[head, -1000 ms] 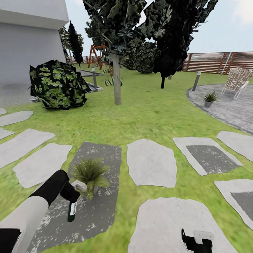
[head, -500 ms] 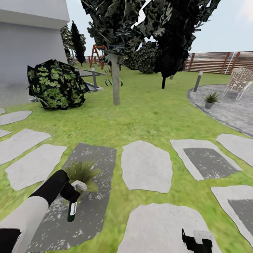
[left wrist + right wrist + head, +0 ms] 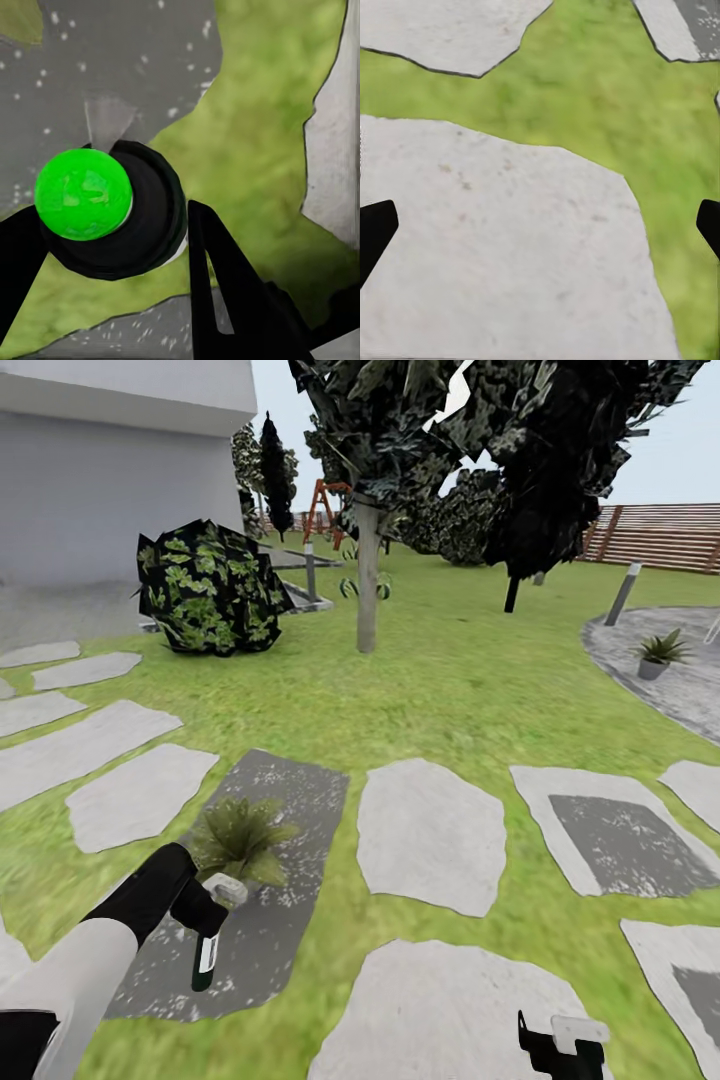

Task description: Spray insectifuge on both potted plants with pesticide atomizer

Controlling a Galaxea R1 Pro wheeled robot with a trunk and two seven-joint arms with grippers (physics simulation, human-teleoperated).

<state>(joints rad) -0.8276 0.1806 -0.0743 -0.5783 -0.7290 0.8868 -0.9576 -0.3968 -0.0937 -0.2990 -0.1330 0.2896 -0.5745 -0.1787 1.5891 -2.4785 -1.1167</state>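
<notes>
Dark-green pesticide atomizer (image 3: 205, 963) hangs nozzle-end up from our left gripper (image 3: 208, 916), at approx 7 o'clock in the head view; in the left wrist view the black fingers (image 3: 225, 292) press on both sides of the bottle (image 3: 120, 210), w/ a bright green round face on its end, so the claw is clamped on it. Bottle sits over a dark grey stepping stone (image 3: 260, 880), just beside the near potted plant (image 3: 238, 838), which stands on that same stone at approx 8 o'clock. Second potted plant (image 3: 658, 653) is well apart at 2 o'clock, on the edge of the round grey patio (image 3: 690, 690), near a grey bollard (image 3: 622, 593). Our right gripper (image 3: 560, 1045) shows at 5 o'clock, low in the head view; in the right wrist view its two black fingertips (image 3: 375, 232) stand far apart at opposite edges w/ nothing between, so it is spread wide over a pale stepping stone (image 3: 502, 255) & lawn (image 3: 600, 82). At 12 o'clock a tree trunk (image 3: 367, 575); at 10 o'clock a dark leafy bush (image 3: 212, 588) beside the grey house wall (image 3: 110, 490); brown fence (image 3: 660, 537) at 1–2 o'clock.
</notes>
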